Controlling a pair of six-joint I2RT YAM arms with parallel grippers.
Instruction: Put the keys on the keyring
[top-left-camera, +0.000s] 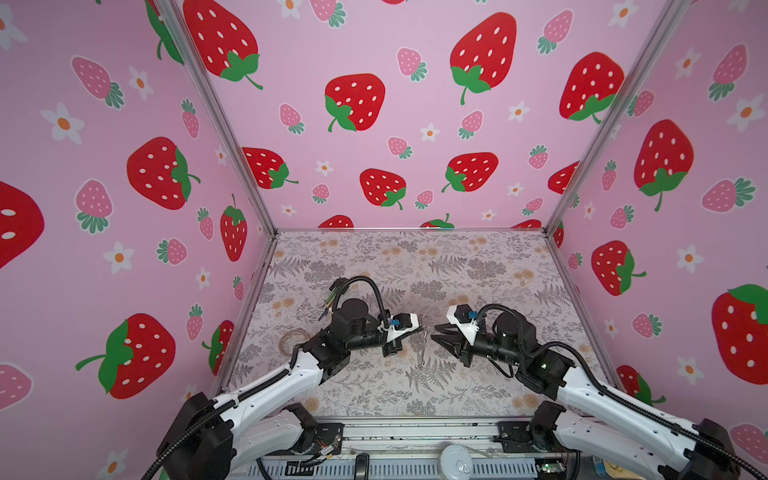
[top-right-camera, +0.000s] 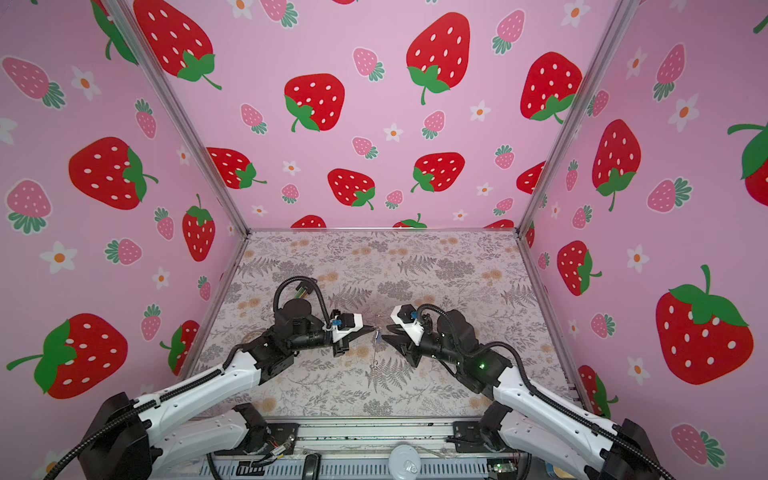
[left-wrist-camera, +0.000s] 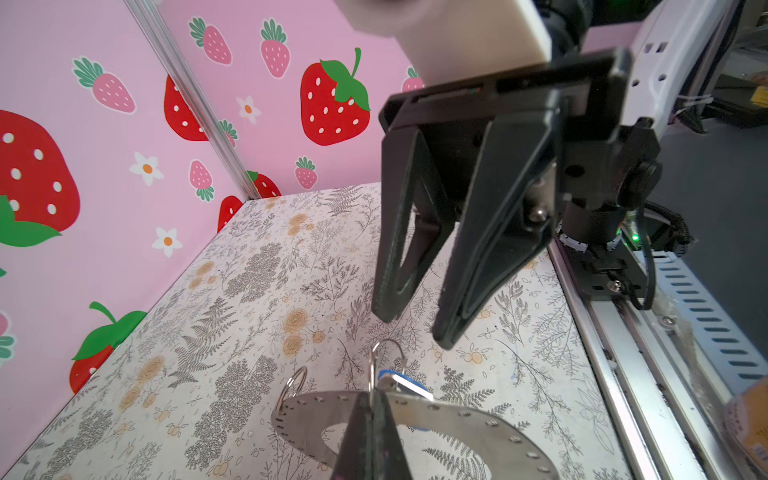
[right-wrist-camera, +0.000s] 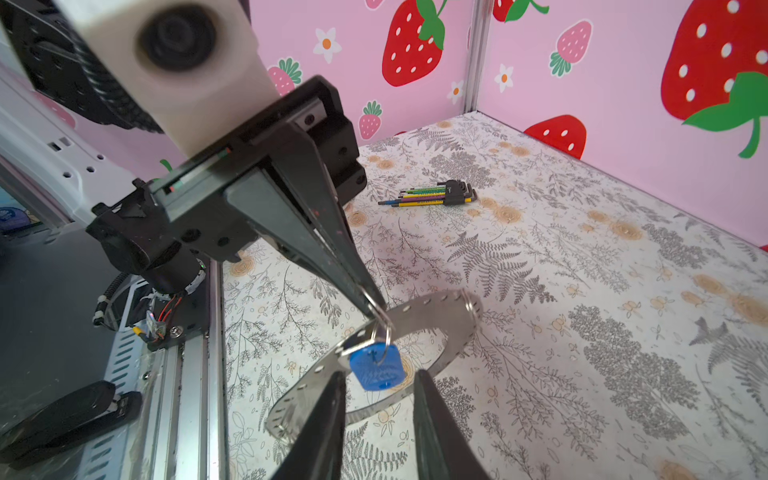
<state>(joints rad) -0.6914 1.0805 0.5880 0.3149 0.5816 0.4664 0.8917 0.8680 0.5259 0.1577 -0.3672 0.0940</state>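
Pink strawberry walls (top-left-camera: 124, 174) box in the floral surface (top-left-camera: 478, 257) on three sides, with a metal rail (top-left-camera: 415, 428) along the front. There's lots of open surface behind both arms, right up to the back wall.

Over on the left, a tan coil (top-left-camera: 291, 338) sits near the wall, partly behind the left arm. The hex key bundle (right-wrist-camera: 432, 195) lies just behind that arm's wrist.

The left arm reaches in high toward the middle. The left claw (right-wrist-camera: 374, 305) is pinched together on the keyring (right-wrist-camera: 428, 307) at its small wire loop, so the ring hangs down, edge-on in both top views. Can't tell if its lower edge touches the surface.

The key (right-wrist-camera: 376, 368) dangles at that loop, blue head showing. The right claw (left-wrist-camera: 415, 324) faces it, just beside, fingers apart and gripping nothing. The right arm angles in from the right corner.
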